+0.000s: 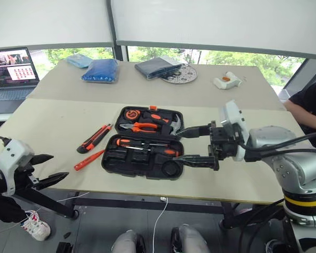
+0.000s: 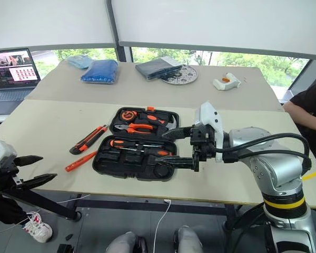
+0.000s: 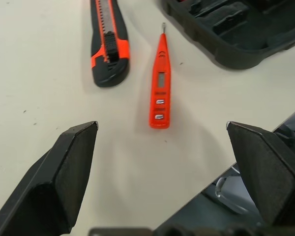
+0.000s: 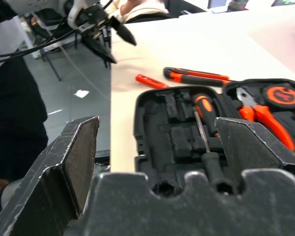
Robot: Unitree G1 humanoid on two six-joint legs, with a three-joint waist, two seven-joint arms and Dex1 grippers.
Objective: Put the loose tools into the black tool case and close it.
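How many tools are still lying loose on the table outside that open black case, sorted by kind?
Utility knife: 1
Slim orange pen-like tool: 1
Total loose on the table beside the black tool case: 2

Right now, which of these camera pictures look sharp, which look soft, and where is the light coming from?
Head views: even daylight from the windows behind the beige table, soft shadows, open black moulded-plastic tool case crisp. Left wrist view: slim orange pen-like tool sharp, the near black fingers softer. Right wrist view: near fingers blurred large, orange-black utility knife clear.
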